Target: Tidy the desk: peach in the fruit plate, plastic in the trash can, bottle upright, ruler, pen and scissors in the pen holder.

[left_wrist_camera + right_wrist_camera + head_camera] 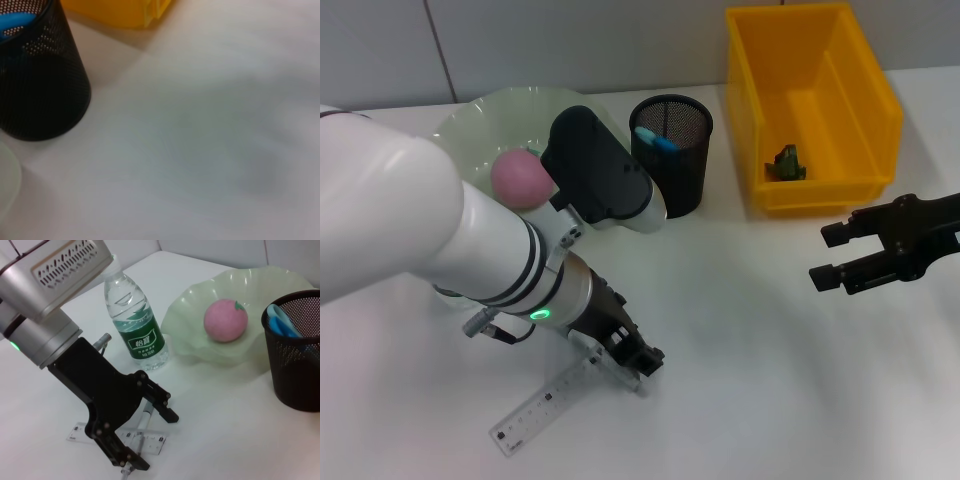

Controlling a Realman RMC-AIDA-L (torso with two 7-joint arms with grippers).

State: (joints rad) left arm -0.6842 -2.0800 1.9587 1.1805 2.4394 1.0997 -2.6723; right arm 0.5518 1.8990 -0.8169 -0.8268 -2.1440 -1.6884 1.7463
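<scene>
Left gripper (pixel 638 362), fingers wide, straddles pen (pixel 144 420) on ruler (pixel 535 410); bottle (pixel 136 322) and plate (pixel 200 347) close behind; right gripper (pixel 832 255), fingers wide, hovers over white desk (pixel 750 380).

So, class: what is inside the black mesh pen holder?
A blue item pokes above the rim of the pen holder. The mesh hides its lower part, so what it is, and anything else inside, cannot be seen.

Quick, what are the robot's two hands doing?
Left gripper: jaws open, around the pen over the ruler.
Right gripper: open, empty.
</scene>
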